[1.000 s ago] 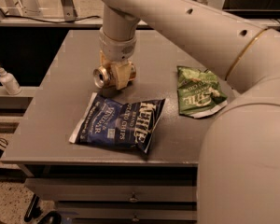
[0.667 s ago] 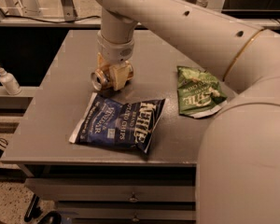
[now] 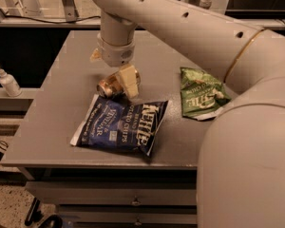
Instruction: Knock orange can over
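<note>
The orange can (image 3: 110, 85) lies on its side on the grey table (image 3: 61, 94), its silver end facing left, just behind the top edge of the blue chip bag (image 3: 121, 125). My gripper (image 3: 113, 69) hangs from the arm's wrist right above the can. Its fingers are spread apart. One cream finger (image 3: 130, 80) rests against the can's right end; the other fingertip (image 3: 95, 55) shows higher up on the left, clear of the can.
A green chip bag (image 3: 199, 93) lies at the right of the table, partly under my arm (image 3: 194, 32). A white bottle (image 3: 8, 82) stands on a ledge left of the table. The table's front edge is near the blue bag.
The gripper was low around the can; its fingers now stand wider apart. The can now lies flat on its side, nearer the blue bag.
</note>
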### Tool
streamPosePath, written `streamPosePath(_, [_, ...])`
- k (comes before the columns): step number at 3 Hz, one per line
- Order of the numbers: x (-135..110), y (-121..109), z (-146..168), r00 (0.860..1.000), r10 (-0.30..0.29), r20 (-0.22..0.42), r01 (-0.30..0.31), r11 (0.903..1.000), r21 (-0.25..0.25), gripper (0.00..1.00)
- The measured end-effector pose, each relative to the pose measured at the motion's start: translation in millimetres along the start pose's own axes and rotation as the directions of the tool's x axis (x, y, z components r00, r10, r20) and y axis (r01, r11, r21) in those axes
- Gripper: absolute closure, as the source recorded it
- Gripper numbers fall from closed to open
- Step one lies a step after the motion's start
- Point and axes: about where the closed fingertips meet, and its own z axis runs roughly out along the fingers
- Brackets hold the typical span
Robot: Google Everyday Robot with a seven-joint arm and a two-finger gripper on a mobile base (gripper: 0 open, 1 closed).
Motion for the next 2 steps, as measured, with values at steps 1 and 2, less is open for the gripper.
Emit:
streamPosePath(1, [1.7,0.1,-0.4,1.0,-0.001,-0.004,0.001,1.0,0.0,0.0])
streamPosePath(2, [21.6,0.7,-11.5,0.999,0.038,-0.015,-0.038,0.9991,0.018,0.0])
